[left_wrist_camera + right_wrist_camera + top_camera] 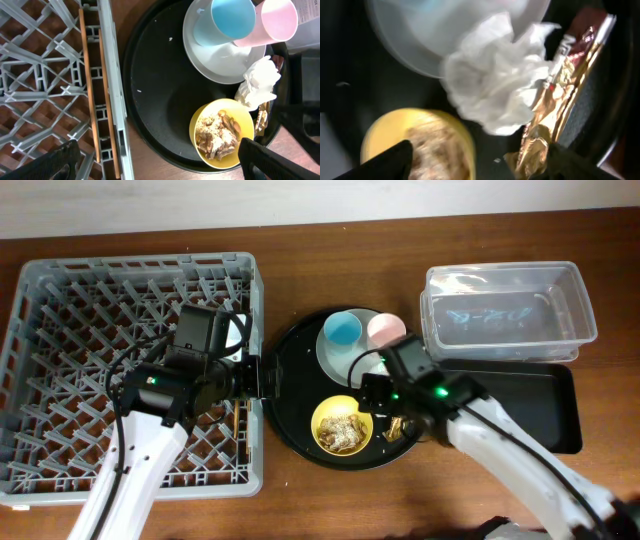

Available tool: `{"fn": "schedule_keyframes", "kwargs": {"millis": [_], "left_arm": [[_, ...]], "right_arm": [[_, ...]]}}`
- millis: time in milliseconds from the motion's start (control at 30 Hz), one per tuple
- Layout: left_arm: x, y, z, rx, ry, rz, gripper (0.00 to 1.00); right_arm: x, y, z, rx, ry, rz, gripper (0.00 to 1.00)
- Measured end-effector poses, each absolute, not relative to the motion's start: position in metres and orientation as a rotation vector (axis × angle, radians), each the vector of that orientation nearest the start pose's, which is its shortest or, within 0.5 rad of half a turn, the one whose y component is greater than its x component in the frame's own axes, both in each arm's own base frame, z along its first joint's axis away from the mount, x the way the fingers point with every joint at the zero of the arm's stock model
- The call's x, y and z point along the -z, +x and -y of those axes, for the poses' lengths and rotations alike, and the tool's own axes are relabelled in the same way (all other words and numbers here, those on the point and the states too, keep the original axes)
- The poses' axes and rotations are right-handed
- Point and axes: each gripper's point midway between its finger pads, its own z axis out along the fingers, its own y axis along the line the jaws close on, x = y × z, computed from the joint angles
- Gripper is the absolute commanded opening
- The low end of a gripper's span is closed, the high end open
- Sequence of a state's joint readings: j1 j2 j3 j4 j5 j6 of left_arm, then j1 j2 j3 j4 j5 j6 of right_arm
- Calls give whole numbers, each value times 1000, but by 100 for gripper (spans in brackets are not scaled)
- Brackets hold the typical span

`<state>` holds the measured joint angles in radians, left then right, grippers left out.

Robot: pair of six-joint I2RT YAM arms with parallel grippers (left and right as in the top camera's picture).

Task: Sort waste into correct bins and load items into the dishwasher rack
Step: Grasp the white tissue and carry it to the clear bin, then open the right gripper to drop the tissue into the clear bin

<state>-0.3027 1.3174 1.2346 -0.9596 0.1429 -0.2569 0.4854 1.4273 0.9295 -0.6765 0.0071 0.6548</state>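
My right gripper (480,165) hangs open low over the round black tray, one finger over the yellow bowl (420,145) of tan scraps, the other at the lower end of the gold wrapper (560,100). The crumpled white napkin (495,85) lies just ahead of it against the plate (420,40); this view is blurred. My left gripper (160,167) is open and empty above the rack's right wall (112,95). Two chopsticks (87,85) lie in the rack beside that wall. The blue cup (343,329) and pink cup (386,330) stand on the plate.
The grey dishwasher rack (60,300) fills the left side. The round black tray (296,395) sits in the middle. The clear tub (505,310) stands at the back right, with the shallow black tray (540,405) in front of it.
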Motion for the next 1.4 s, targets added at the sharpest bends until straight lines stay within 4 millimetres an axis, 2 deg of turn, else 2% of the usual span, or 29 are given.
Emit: {"fn": "schedule_keyframes", "kwargs": {"millis": [67,133,200,233,333,367,400,433,500,567,600,667,700,733,767,833,867,900,933,967,1000,1033,1133,1167,1200,1233,1300,1333,1400], "left_arm": [[-198,304,121,380,112,-2645,99],[-198,304,121,380,112,-2646,99],[-198,304,120,380,112,-2646,99],[-198,304,120,380,111,-2646,99],[-198,304,120,380,112,-2646,99],[-198,304,120,379,112,-2647,99],[-198,304,120,379,112,-2647,99],[-198,304,121,380,112,-2647,99],[-198,304,120,380,112,-2646,99],[-198,304,120,380,112,-2646,99],[-198,304,120,380,111,-2646,99],[-198,304,121,380,111,-2646,99],[-198,304,120,380,112,-2646,99],[-198,304,121,380,111,-2645,99],[-197,303,120,380,112,-2648,99],[-197,304,120,379,112,-2647,99],[-197,304,120,379,112,-2647,99],[-198,304,121,380,112,-2645,99],[-197,303,120,380,112,-2648,99],[-198,304,121,380,112,-2645,99],[-198,304,121,380,112,-2645,99],[-198,304,121,380,112,-2646,99],[-198,304,121,380,112,-2646,99],[-197,304,120,380,112,-2647,99],[-197,303,120,380,111,-2648,99],[-197,303,120,379,112,-2648,99],[-198,304,121,380,112,-2646,99],[-197,303,120,380,111,-2648,99],[-198,304,121,380,112,-2644,99]], "right_arm": [[-55,292,-150,-239,245,-2825,82],[-39,298,-152,-218,249,-2837,77],[-25,301,-153,-199,250,-2854,62],[-22,301,-153,-192,242,-2862,50],[-21,298,-152,-183,199,-2875,17],[-25,292,-149,-169,178,-2891,11],[-31,289,-148,-170,173,-2889,6],[-48,287,-146,-180,159,-2875,4],[-76,291,-148,-222,147,-2818,4],[-136,303,-153,-326,119,-2653,4],[-152,306,-151,-352,126,-2609,4],[-178,320,-124,-354,220,-2523,4],[-187,335,-95,-331,326,-2464,4],[-190,345,-78,-314,387,-2429,4],[-194,361,-51,-291,478,-2367,4],[-191,386,-10,-248,599,-2290,4],[-176,394,11,-211,667,-2296,9],[-168,402,18,-200,688,-2294,24],[-159,413,23,-194,695,-2286,58],[-138,422,26,-186,717,-2311,99],[-121,425,27,-173,721,-2346,99],[-114,425,27,-167,722,-2364,99],[-117,422,28,-142,671,-2395,99],[-129,415,26,-131,635,-2432,99],[-150,409,23,-145,608,-2438,99],[-167,395,17,-169,596,-2489,99],[-220,364,1,-274,550,-2515,99],[-246,330,-16,-383,519,-2559,60],[-253,289,-34,-493,505,-2652,4]]}}
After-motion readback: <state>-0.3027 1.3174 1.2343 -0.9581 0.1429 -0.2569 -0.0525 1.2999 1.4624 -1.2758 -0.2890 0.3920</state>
